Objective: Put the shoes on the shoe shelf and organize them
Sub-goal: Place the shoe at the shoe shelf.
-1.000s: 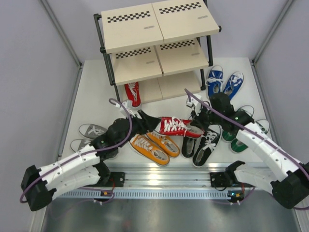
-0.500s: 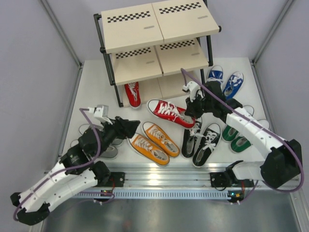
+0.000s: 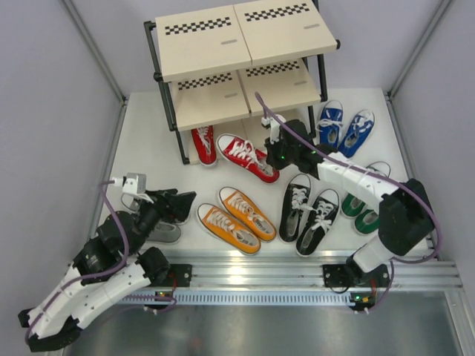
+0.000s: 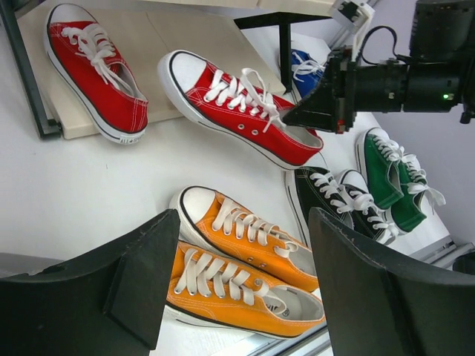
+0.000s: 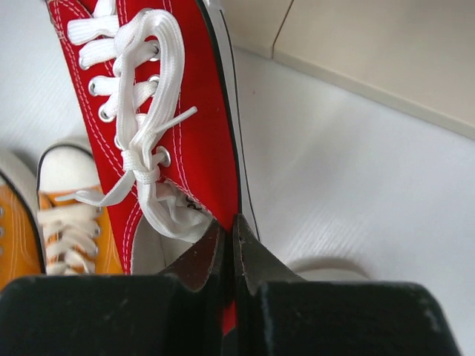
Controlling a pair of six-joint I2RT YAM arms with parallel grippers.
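Holding the red shoe (image 5: 178,133) tight by its heel in the right pincer (image 5: 230,226), maybe lifted a little, toe aimed at the shoe shelf (image 3: 200,55) just ahead, so next push forward beside its twin (image 3: 204,143) and let go, with the left pincer (image 4: 243,219) wide and empty.

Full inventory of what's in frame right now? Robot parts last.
shoe shelf: 1, beige boards and black frame, far side of table
table: 1, white
shelved red shoe: 1, red, bottom tier, left board
held red shoe: 1, red, in front of the shelf
orange shoes: 2, orange, near centre of table
black shoes: 2, black, right of orange
green shoes: 2, green, right of black, partly under right arm
blue shoes: 2, blue, right of shelf
grey shoe: at least 1, grey, under left arm
left end effector: open, empty
right end effector: shut on held red shoe's heel
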